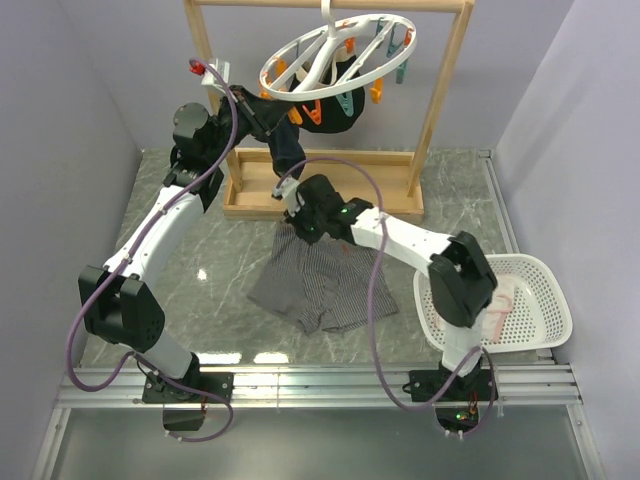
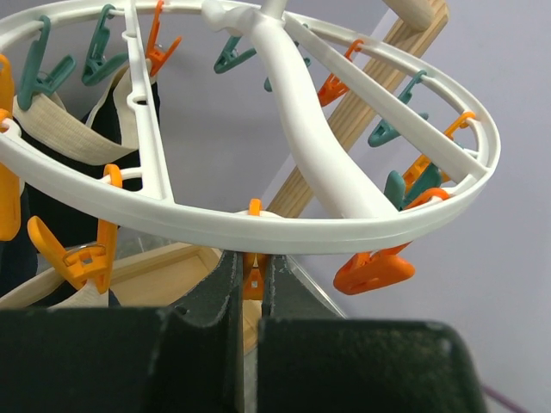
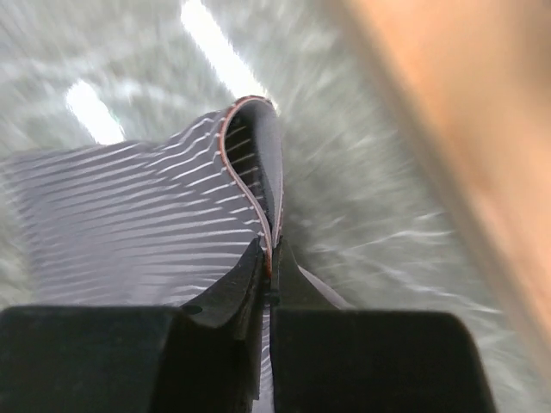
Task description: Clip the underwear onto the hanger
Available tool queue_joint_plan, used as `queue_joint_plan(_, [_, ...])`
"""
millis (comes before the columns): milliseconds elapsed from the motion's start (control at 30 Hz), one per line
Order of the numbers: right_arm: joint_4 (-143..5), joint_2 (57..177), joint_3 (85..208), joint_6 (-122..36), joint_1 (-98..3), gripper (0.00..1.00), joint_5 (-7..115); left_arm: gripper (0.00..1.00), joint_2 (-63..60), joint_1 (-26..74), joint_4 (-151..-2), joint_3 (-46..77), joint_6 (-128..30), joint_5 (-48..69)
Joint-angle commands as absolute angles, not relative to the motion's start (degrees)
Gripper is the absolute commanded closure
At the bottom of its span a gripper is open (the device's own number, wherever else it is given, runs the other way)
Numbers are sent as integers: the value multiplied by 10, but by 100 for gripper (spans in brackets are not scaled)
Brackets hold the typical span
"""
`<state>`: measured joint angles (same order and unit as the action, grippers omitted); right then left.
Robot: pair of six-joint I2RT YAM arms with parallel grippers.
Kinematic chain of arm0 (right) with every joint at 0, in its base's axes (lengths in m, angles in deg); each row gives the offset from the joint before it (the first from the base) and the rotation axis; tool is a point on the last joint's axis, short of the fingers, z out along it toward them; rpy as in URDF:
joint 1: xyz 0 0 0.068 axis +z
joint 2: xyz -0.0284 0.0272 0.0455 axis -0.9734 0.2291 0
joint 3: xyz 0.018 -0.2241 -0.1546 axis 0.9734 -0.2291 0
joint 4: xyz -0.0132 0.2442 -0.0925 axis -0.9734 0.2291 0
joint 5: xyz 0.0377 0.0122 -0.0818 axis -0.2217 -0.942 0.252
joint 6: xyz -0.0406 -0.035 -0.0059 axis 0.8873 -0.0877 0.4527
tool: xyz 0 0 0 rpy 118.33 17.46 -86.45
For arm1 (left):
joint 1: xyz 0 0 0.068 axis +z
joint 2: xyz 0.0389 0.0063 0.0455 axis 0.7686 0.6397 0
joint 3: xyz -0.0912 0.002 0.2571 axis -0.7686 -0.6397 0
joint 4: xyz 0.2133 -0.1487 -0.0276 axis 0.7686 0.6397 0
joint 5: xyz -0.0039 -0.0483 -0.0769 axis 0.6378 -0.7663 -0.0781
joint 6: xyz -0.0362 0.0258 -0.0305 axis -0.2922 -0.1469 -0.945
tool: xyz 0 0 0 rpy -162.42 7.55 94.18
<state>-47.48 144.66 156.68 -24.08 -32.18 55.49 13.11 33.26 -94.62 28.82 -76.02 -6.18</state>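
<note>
The marble tabletop [image 1: 200,250] is carrying a wooden frame [image 1: 441,100] at its far side, the white ring hanger [image 2: 293,232] hanging from it. The grey striped underwear [image 1: 320,285] is lying centre, just near of the frame. The right fingers [image 3: 241,284] are clamping its far edge. The left fingers [image 2: 219,288] are gripping an orange clothespin [image 2: 252,282] under the hanger's rim.

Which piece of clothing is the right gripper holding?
The grey striped underwear; the right gripper pinches its edge. The dark garment hangs from the hanger; the pinkish cloth sits in the basket.
</note>
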Motion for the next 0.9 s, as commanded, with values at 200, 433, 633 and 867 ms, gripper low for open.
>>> queue_joint_plan(200, [-580,1325,1526,-231,-325,100,633,100,111,330,-944,279,-748,-72])
queue_joint_plan(433, [-619,1288,1513,-214,-325,100,667,100,108,330,-929,272,-735,-73])
queue_joint_plan(633, [-603,1270,1540,-205,-325,100,669,100,112,330,-917,277,-728,-72])
queue_joint_plan(867, [-572,1269,1587,-200,-325,100,670,100,118,330,-913,284,-727,-68])
